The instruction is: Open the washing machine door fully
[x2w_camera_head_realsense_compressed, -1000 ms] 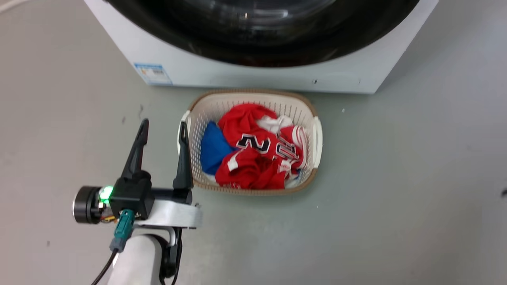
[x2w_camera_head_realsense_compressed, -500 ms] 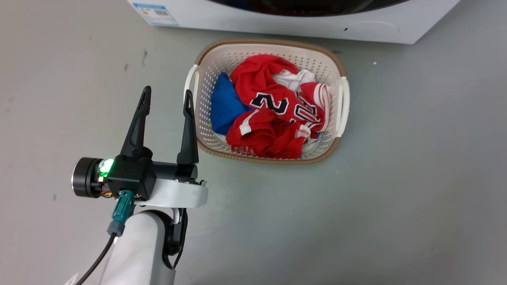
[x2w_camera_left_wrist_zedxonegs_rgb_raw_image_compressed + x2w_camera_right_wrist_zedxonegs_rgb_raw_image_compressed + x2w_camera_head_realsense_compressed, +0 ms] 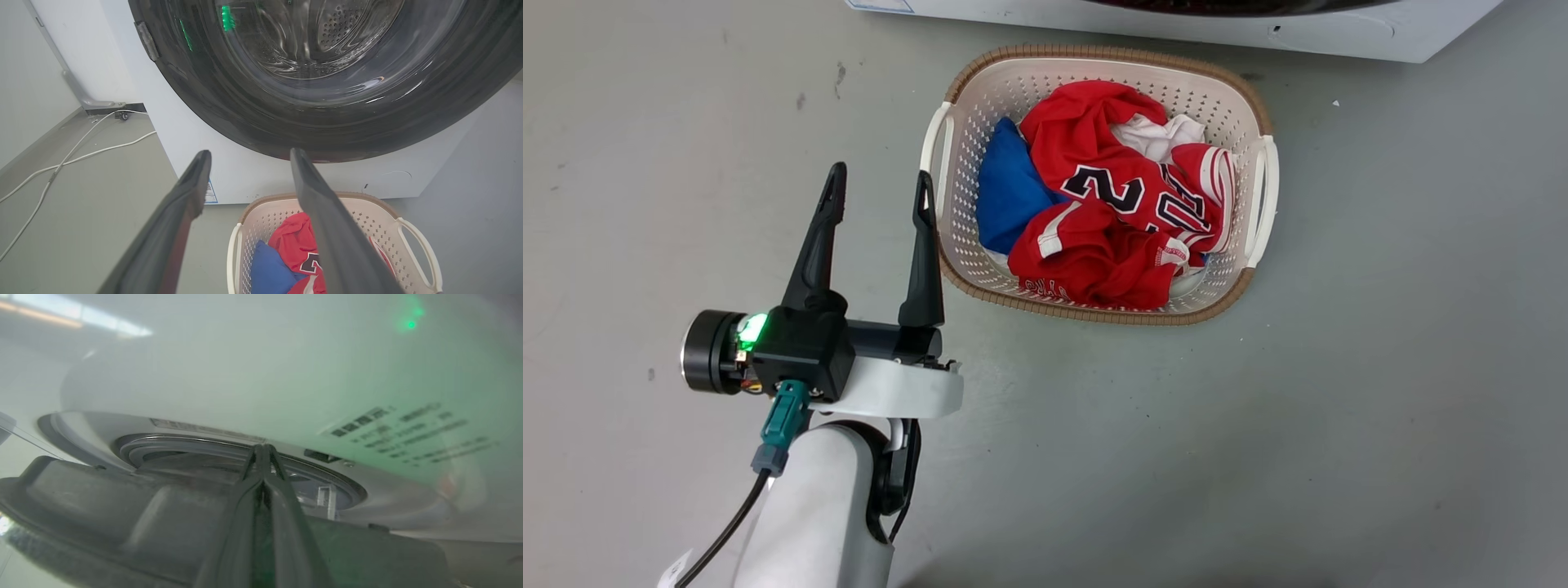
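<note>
Black glossy door point(image 3: 229, 114) across the washer front point(image 3: 245, 179), just above the laundry basket point(image 3: 261, 201); seemingly only a crack ajar. Right gripper point(image 3: 263, 447) pinched together, nothing visibly between, tips at the gap behind the door's edge. Left gripper point(image 3: 880, 173) spread apart, holding nothing, beside the basket. Better to pull steadily outward, sweeping round the hinge point(image 3: 147, 41), clear of the basket.
</note>
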